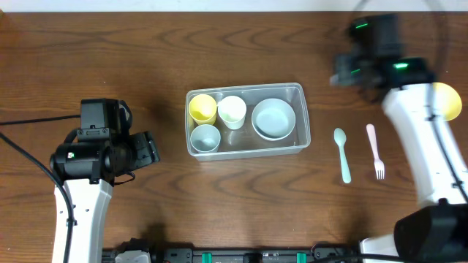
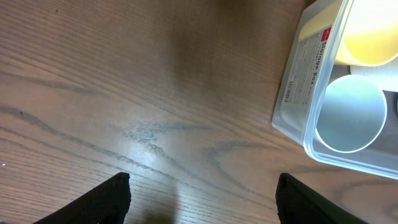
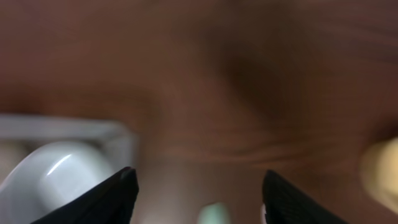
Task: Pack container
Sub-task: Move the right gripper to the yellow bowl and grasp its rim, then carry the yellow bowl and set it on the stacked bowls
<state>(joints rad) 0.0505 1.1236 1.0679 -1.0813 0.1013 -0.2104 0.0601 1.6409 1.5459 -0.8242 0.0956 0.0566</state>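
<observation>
The left gripper (image 2: 202, 198) is held left of the container (image 1: 245, 88), jaws spread and empty; the right gripper (image 3: 198, 198) is held past its far-right corner, likewise spread.

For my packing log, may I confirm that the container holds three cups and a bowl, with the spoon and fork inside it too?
Not quite: the spoon and fork lie on the table to the right of the container, outside it, as the overhead view shows. The yellow cup, white cup, blue cup and bowl are indeed inside.
</observation>
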